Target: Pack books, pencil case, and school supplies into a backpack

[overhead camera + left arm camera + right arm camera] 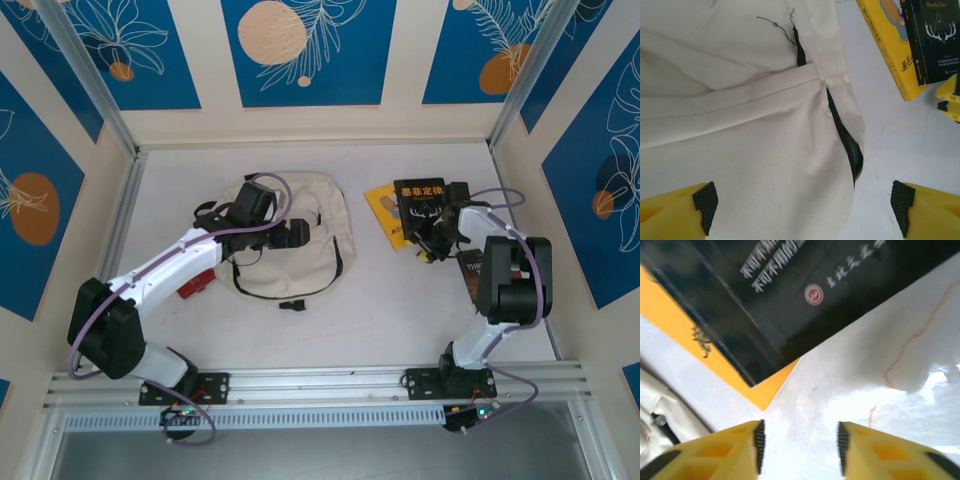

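My left gripper [802, 205] is wide open and holds nothing. It hangs over the right edge of the cream-beige canvas backpack [290, 250], which lies flat mid-left in the top view on the white desk [400, 320]. In the left wrist view one of its fingers [700, 205] is over canvas at lower left and the other is over bare desk at lower right. A dark zipper line [847, 135] runs between them.

My right gripper [800, 447] is partly open with only bare desk between the jaws, so it grips nothing. It sits just off the corner of the black paperback with orange title lettering [420, 200], right of centre in the top view. That book lies on a yellow paperback [382, 208], and both are near the backpack, not touching it. A red object [197, 283] at lower left is partly hidden by my left arm; I can't tell what it is.
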`<action>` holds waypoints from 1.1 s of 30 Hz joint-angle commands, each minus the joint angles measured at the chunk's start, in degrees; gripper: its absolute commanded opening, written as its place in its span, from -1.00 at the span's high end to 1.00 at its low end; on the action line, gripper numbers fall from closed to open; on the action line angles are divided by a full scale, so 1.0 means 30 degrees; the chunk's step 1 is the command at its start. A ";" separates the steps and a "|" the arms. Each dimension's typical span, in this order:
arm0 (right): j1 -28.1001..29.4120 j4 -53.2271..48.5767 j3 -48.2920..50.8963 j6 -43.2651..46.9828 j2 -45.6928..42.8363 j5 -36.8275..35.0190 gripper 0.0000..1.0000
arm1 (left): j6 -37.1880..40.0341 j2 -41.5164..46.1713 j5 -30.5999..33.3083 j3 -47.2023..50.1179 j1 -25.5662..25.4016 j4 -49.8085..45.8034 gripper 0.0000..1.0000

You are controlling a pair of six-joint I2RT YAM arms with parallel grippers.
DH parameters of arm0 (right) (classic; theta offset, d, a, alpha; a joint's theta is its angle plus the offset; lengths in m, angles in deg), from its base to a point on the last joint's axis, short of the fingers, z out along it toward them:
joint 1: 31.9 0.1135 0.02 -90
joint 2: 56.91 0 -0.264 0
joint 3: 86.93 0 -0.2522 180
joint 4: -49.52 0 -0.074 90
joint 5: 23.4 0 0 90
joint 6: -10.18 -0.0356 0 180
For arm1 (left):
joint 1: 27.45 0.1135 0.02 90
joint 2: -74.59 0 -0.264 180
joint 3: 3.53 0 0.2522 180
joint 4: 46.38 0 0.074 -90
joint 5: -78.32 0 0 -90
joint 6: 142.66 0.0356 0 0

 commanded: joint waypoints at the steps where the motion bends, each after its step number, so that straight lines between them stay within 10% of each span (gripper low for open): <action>1: -0.1283 0.0160 0.0002 0.0299 -0.1799 -0.0028 -0.09 | -0.0082 -0.0027 -0.0400 -0.0110 -0.0062 -0.0179 -0.82; 12: -0.6301 0.3840 0.0195 -0.2183 0.0217 0.4154 -0.55 | -0.0278 -0.0312 -0.0447 -0.0331 -0.0127 -0.0125 -0.82; 33: -0.6376 0.7195 0.0709 -0.5869 0.3066 0.5467 -0.55 | -0.0246 -0.0774 -0.0287 -0.0977 -0.0134 -0.0475 -0.83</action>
